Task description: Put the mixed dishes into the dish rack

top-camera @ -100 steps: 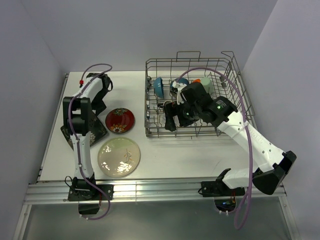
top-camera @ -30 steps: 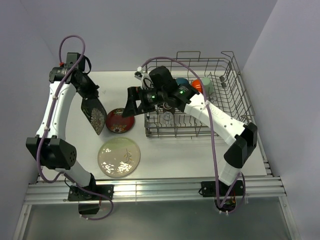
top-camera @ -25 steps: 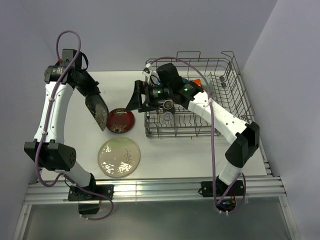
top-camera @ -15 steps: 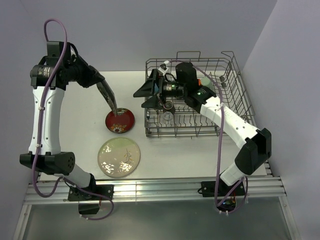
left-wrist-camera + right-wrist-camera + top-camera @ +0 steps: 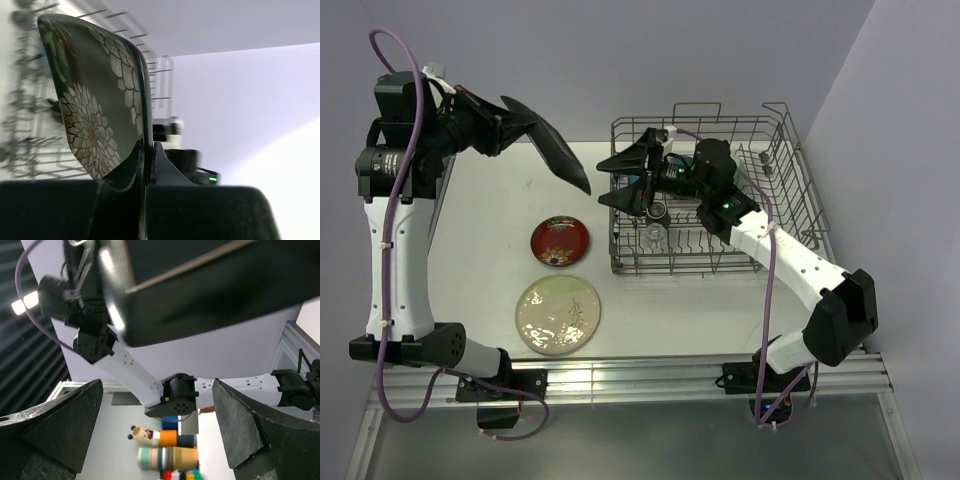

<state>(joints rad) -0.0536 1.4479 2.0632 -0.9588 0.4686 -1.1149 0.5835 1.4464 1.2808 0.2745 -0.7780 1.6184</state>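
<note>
Half a second ago the left hand (image 5: 515, 122) was holding the black square plate (image 5: 552, 145) high over the counter. Now the arm is reaching a little higher, and the plate is hanging tilted in the air at 12 o'clock of the saucer. The plate is near the right hand (image 5: 630, 175) but apart from it. The right hand is staying at the 9 o'clock edge of the dish rack (image 5: 760, 200), its fingers spread wide with nothing between them.

The left wrist view is showing what the top view hides. The two fingers (image 5: 127, 165) are pinching the plate's lower edge tightly, and a white chrysanthemum pattern is covering its dark face. The rack behind it is only a blur. The right wrist view is looking between its own parted fingers (image 5: 55, 425) at the plate's plain dark underside, with the left arm behind it.

The saucer and the cream plate (image 5: 558, 315), at 6 o'clock of it, are lying flat on the white counter (image 5: 650, 310), well apart from the rack. Pale lilac walls (image 5: 620, 50) are closing in the counter on three sides.
</note>
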